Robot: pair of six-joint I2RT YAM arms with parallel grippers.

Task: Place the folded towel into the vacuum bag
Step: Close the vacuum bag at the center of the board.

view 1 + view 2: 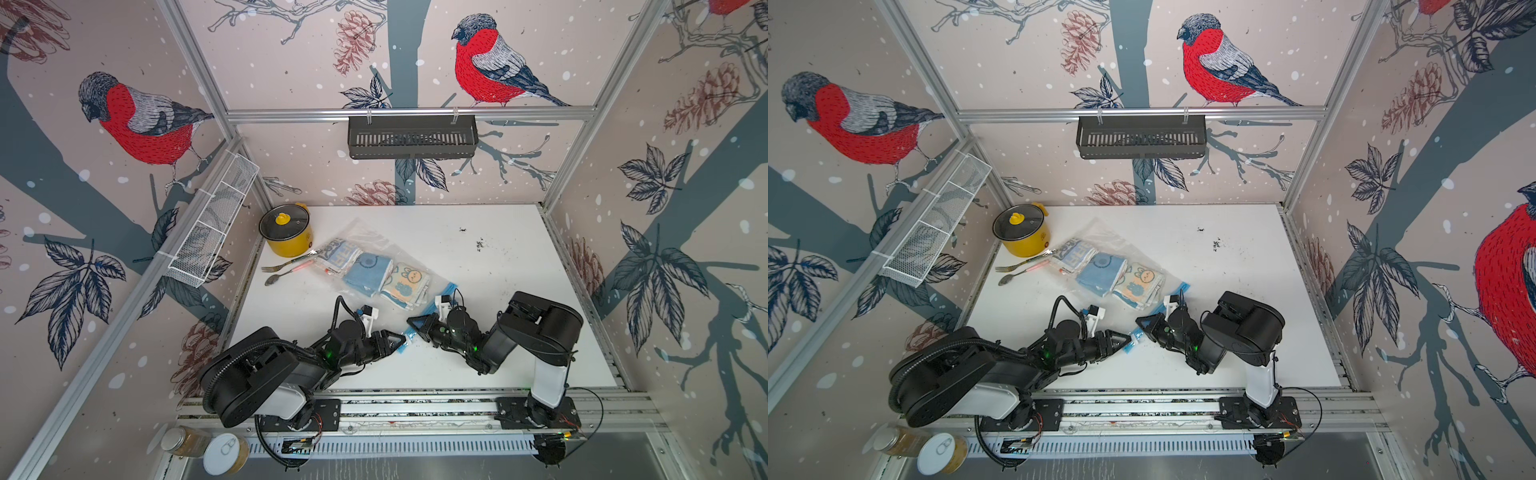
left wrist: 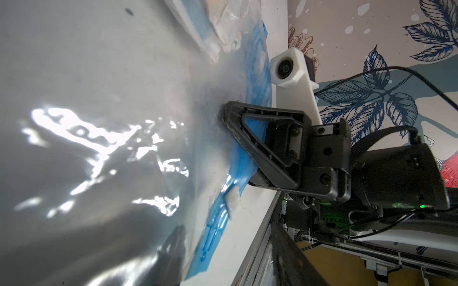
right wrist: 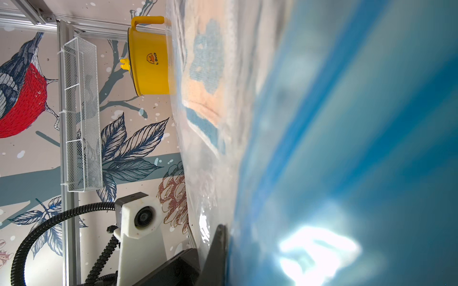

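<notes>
The clear vacuum bag [image 1: 361, 232] [image 1: 1100, 232] lies slantwise on the white table, its blue zip strip [image 1: 446, 291] at the near end. Inside it, three folded towels sit in a row: a patterned one [image 1: 338, 255], a light blue one [image 1: 368, 270] and a cream one [image 1: 405, 282] nearest the strip. My right gripper [image 1: 410, 321] [image 2: 226, 116] is shut on the strip's middle. My left gripper [image 1: 402, 340] faces it from the left. Its fingers [image 2: 285, 257] stand apart with bag film between them. Blue film fills most of the right wrist view.
A yellow lidded pot [image 1: 286, 232] stands at the far left of the table. A fork [image 1: 282, 264] and a spoon [image 1: 276, 278] lie beside the bag. A white wire basket [image 1: 212, 224] hangs on the left wall and a black shelf [image 1: 411, 137] on the back rail. Dark crumbs [image 1: 480, 245] dot the right side.
</notes>
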